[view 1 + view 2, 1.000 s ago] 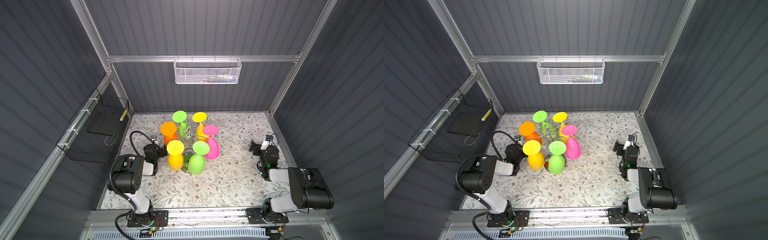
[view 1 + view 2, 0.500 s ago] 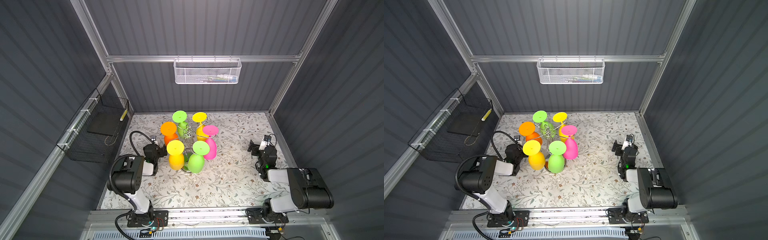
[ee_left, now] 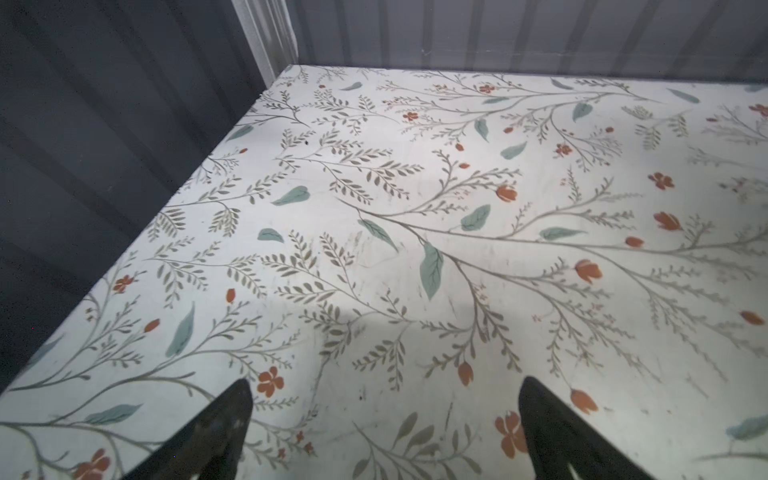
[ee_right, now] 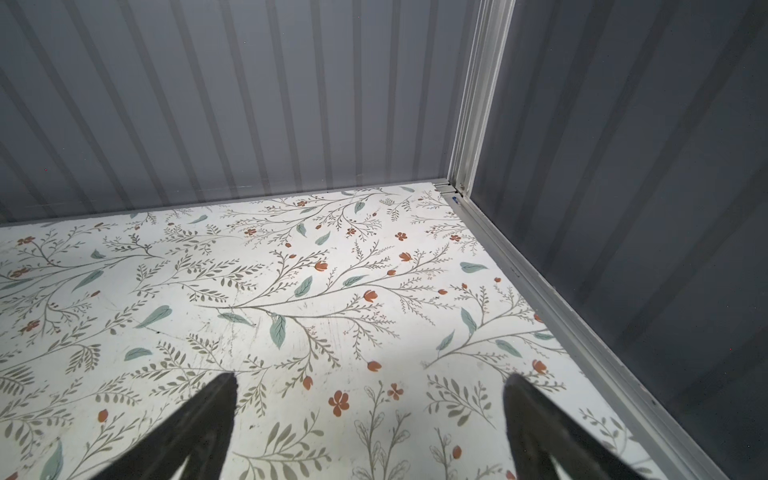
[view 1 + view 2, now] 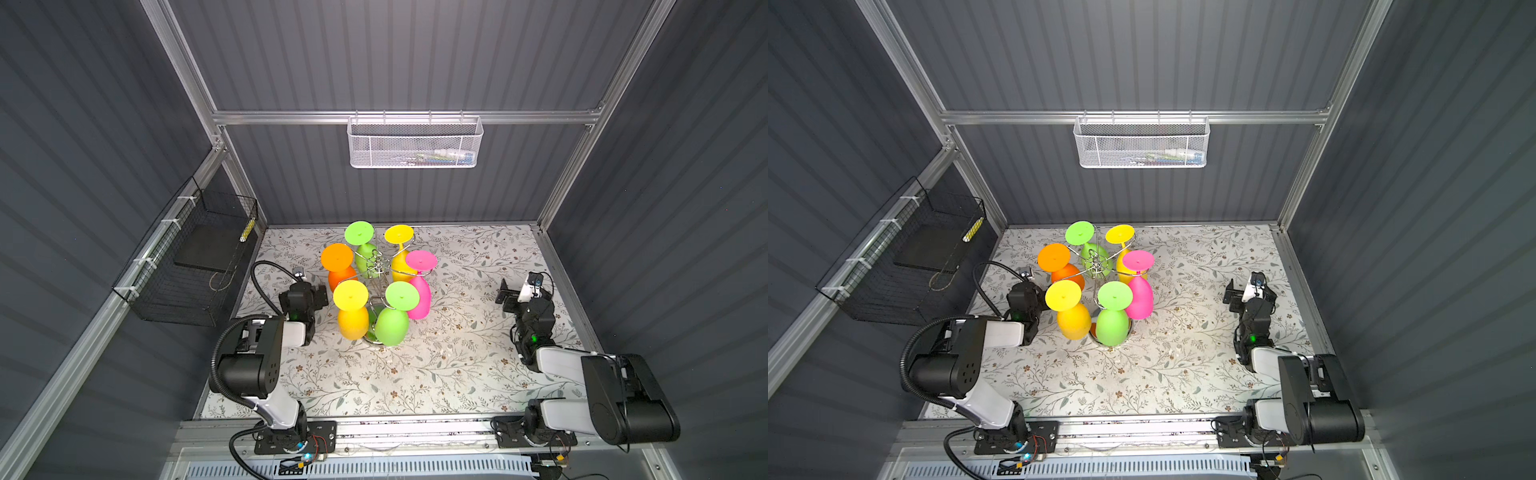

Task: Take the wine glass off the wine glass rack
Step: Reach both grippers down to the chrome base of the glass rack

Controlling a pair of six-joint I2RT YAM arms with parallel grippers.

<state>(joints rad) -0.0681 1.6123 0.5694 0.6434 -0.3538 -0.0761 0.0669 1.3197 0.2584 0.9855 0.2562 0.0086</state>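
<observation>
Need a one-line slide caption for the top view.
Six bright wine glasses hang upside down on the wire rack; left claw and right claw flank it, open and empty.

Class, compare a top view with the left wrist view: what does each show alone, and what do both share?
Only a top view: the wine glass rack with six coloured wine glasses hanging upside down, the white mesh basket, the black wire basket. Only the left wrist view: the left gripper's fingers spread open with nothing between them. Both: the floral table and ribbed grey wall.
</observation>
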